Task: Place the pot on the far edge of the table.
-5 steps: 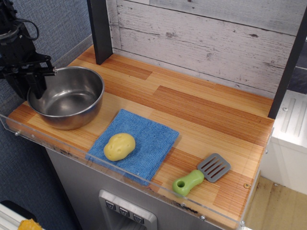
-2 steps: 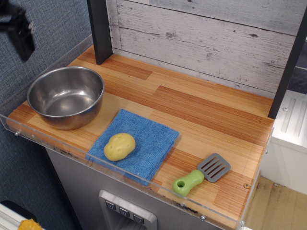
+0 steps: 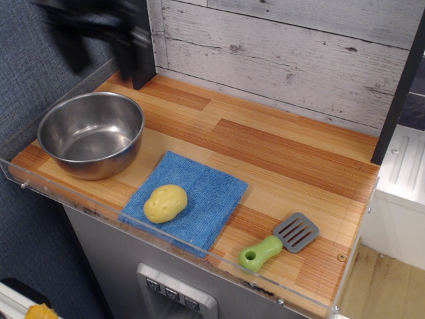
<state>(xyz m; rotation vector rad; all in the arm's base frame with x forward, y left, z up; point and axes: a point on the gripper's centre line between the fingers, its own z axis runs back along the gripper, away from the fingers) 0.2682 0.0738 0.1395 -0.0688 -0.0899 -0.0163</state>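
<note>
The desk (image 3: 265,153) is wood planks, light and reddish-brown, with a clear rim along the near side, and a whitewashed plank wall (image 3: 285,46) behind it. Largest thing on it: the pot (image 3: 91,135), steel, empty, sitting upright at the left end, close to the near rim and not far from the wall. Right of the pot lies the cloth (image 3: 192,199), blue, flat, with the potato (image 3: 165,203) on its near half. Further right of the pot, well apart, the spatula (image 3: 279,242) rests by the near rim.

Up above and behind the pot, the gripper (image 3: 89,30) is a dark blur, clear of everything. Whether the fingers are released or clenched, I cannot tell; they grasp nothing visible.

So the move looks unfinished or restarting. My read: come down on the pot's rim, pinch the wall firmly since steel is slick, lift just clear, and carry it straight back toward the wall. The strip behind the pot is bare, beside the black post (image 3: 139,40); keep off that post.
</note>
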